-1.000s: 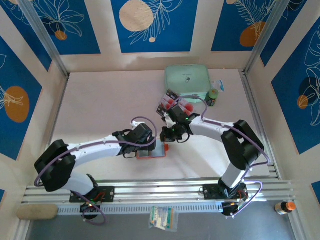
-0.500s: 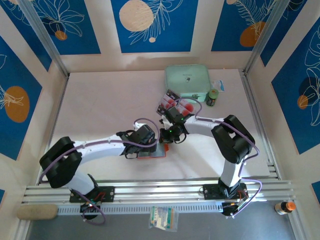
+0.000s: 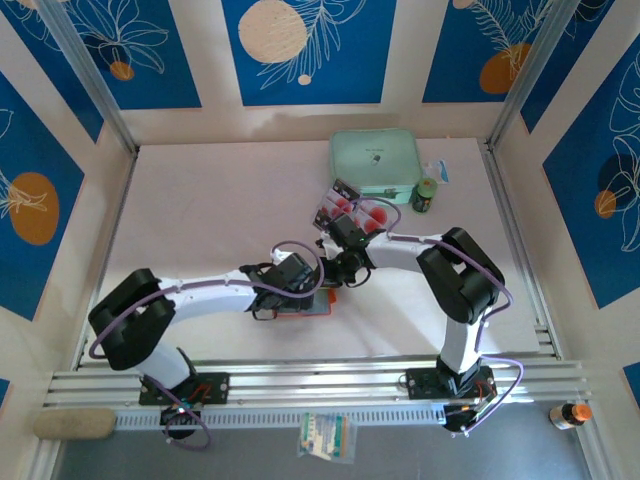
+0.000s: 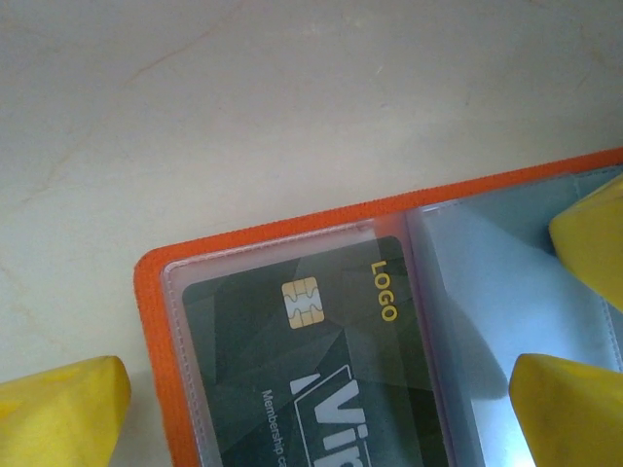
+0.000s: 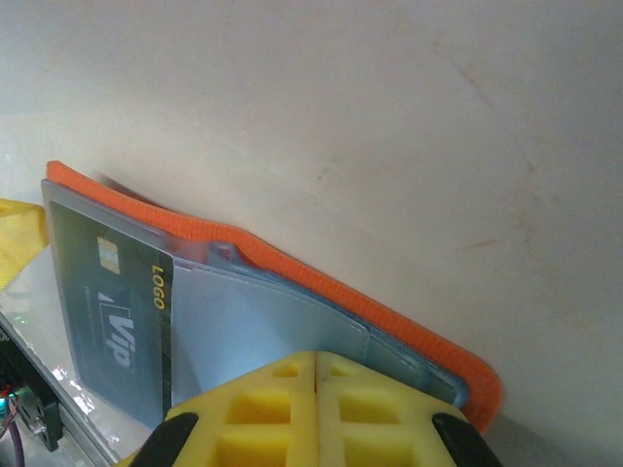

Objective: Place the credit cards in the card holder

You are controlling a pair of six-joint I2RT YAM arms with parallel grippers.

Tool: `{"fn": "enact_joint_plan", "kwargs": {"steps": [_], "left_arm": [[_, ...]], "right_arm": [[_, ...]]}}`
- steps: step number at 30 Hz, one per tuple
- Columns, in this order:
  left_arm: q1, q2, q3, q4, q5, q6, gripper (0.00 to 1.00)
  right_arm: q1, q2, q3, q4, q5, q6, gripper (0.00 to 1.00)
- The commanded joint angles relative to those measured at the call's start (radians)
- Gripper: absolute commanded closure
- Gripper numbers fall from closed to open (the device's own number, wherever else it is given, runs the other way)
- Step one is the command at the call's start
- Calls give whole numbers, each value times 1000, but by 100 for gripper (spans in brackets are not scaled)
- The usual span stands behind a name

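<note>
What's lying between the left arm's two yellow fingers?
The open card holder, with a dark card tucked in its clear sleeve, spans the gap, as the left wrist view shows.

Table: you can see a pale table (image 3: 220, 210) with faint marks on it.
Green case: look at the back of the table, where a mint-green case (image 3: 375, 163) lies flat.
Little jar: just right of the green case you see a small dark jar (image 3: 426, 196) with a green lid, standing up.
Clear tray: a clear tray (image 3: 343, 189) sits just in front of the green case.
Walls: your walls have blue panels (image 3: 310, 50) with white leaves and orange dots.
Front ledge: here you find a pale roll (image 3: 74, 424) on the left, a small packet (image 3: 326, 436) in the middle and a tiny bottle (image 3: 572, 413) on the right.
</note>
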Motion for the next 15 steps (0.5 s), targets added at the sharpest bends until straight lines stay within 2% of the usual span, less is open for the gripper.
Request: {"fn": "enact_joint_plan", "kwargs": {"steps": [1,9,15], "left_arm": [[-16,16,14,-4,-23,11,0],[-20,18,-7,-3,-40,2,0],[-20,6,-37,28,-30,-3,11]], "right_arm": [[9,21,-6,-1,-33,15,100],[5,16,-6,-4,-33,16,100],[-7,-25,-6,-16,-30,19,100]]}}
